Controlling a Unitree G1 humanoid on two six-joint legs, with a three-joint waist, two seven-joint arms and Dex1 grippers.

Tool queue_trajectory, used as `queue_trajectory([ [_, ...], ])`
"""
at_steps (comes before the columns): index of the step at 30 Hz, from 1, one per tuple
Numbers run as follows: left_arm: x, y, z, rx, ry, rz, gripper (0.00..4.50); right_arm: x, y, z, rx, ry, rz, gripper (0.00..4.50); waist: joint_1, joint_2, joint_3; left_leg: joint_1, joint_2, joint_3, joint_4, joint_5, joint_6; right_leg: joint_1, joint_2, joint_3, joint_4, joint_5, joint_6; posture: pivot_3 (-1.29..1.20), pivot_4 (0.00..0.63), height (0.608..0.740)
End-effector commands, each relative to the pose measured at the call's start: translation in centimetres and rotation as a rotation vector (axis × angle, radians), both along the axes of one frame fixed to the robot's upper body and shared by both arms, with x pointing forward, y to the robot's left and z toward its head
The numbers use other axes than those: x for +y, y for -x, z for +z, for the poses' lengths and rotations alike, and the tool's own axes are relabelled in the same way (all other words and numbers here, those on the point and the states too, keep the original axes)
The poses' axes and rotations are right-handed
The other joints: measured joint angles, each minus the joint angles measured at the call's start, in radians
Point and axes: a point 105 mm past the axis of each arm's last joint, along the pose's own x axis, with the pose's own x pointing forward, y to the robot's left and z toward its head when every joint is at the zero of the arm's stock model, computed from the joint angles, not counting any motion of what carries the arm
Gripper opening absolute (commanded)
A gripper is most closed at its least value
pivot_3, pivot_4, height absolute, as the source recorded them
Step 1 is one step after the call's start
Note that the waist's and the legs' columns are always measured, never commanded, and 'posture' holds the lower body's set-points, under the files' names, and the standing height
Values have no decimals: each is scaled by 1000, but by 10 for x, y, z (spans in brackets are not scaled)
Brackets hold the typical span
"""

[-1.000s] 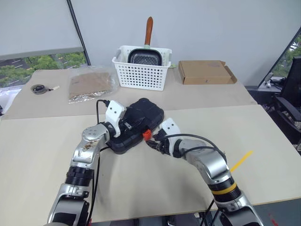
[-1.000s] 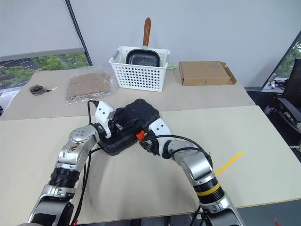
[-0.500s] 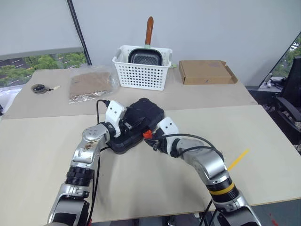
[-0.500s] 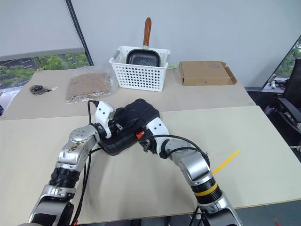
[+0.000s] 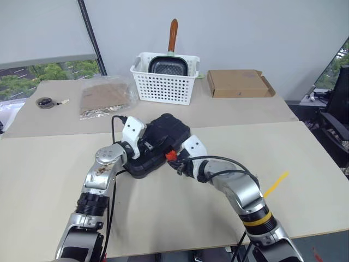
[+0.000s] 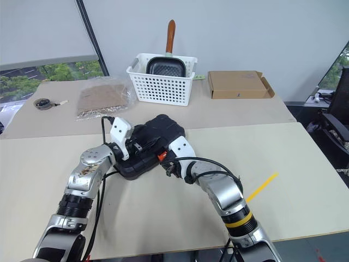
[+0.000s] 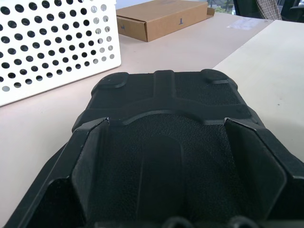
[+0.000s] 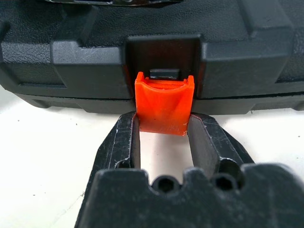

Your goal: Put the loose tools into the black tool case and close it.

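Centre frame: black tool case (image 5: 158, 144) lies shut on the counter (image 5: 305, 164); steadied by the wide-open left pincer (image 5: 143, 143); orange latch (image 8: 164, 107) is gripped by the right pincer (image 8: 164, 135) for fastening.

Closed black tool case (image 5: 161, 142) flat on table (image 5: 305, 153)

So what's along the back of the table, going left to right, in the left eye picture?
Small round dark tape measure → clear plastic bag of brown stuff → white slotted basket holding a dark pan → flat brown cardboard box.
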Motion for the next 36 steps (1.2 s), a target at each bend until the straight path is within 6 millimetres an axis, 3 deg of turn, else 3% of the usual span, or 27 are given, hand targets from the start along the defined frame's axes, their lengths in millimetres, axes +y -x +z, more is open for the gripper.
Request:
queue_trajectory([
  [1,0,8,-42,141,-50,2,4132,6,-7,34,-171,-24,27,1196,0,0,0,0,0,0,0,0,0,0,0,0,0,0,0,0,150,700],
  [12,0,10,-44,148,-54,-3,4132,11,-10,35,-232,3,59,1194,0,0,0,-2,0,0,0,0,0,-2,0,0,0,0,0,0,150,700],
  [14,-1,10,-45,149,-54,-4,4132,11,-10,34,-226,2,61,2198,0,0,0,-2,0,0,0,0,0,-2,0,0,0,0,0,0,150,700],
  [17,-1,10,-46,152,-54,-4,4132,10,-7,33,-215,1,68,3062,-1,0,0,-2,0,0,0,0,0,-2,0,0,0,0,0,0,150,700],
  [28,1,10,-47,157,-52,5,4132,-10,4,23,-146,41,48,3062,2,2,-2,-2,0,0,-1,0,1,-3,0,0,-1,0,0,0,150,700],
  [30,1,10,-47,157,-52,4,4132,-11,3,21,-139,45,39,2828,2,2,-2,-2,0,0,-1,0,0,-3,0,0,-1,0,0,0,150,700],
  [36,1,10,-47,157,-52,4,4132,0,0,21,-132,33,52,782,2,2,-2,-2,0,0,-1,0,0,-3,0,0,-1,0,1,0,150,700],
])
